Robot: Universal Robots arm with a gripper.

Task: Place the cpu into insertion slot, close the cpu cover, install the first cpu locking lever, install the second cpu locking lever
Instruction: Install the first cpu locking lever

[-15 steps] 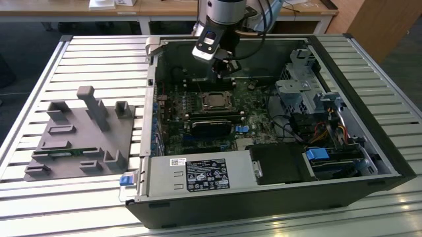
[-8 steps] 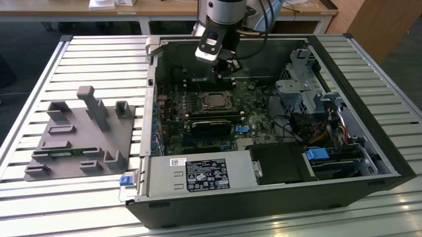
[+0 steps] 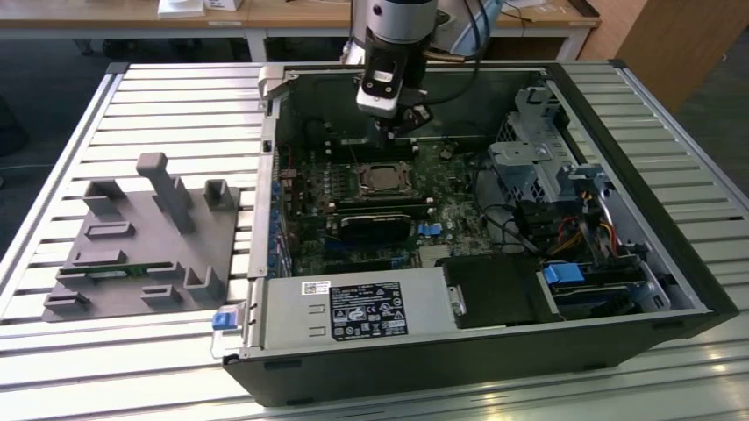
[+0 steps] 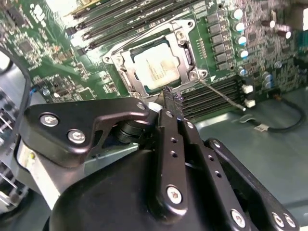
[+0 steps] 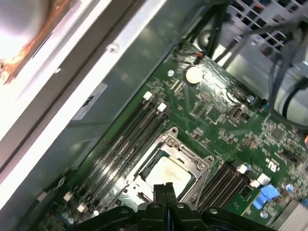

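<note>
The cpu (image 4: 156, 67) lies flat in the insertion slot (image 4: 120, 62) on the green motherboard, its silver top showing through the window of the cpu cover (image 4: 189, 54), which lies down over it. In the first wrist view the cpu (image 5: 167, 174) and cover (image 5: 188, 155) sit just beyond my fingertips. A thin wire lever (image 4: 222, 94) sticks out from the socket's corner across the memory slots. My gripper (image 4: 171, 96) hovers above the socket's edge, shut with nothing between its fingers. From outside, the gripper (image 3: 404, 124) hangs just behind the cpu (image 3: 381, 178).
Long black memory slots (image 4: 130, 17) flank the socket on both sides. A black card (image 3: 374, 226), power supply (image 3: 351, 311) and drive cage (image 3: 532, 167) crowd the open case. A grey fixture (image 3: 146, 241) sits on the slatted table at the exterior view's left.
</note>
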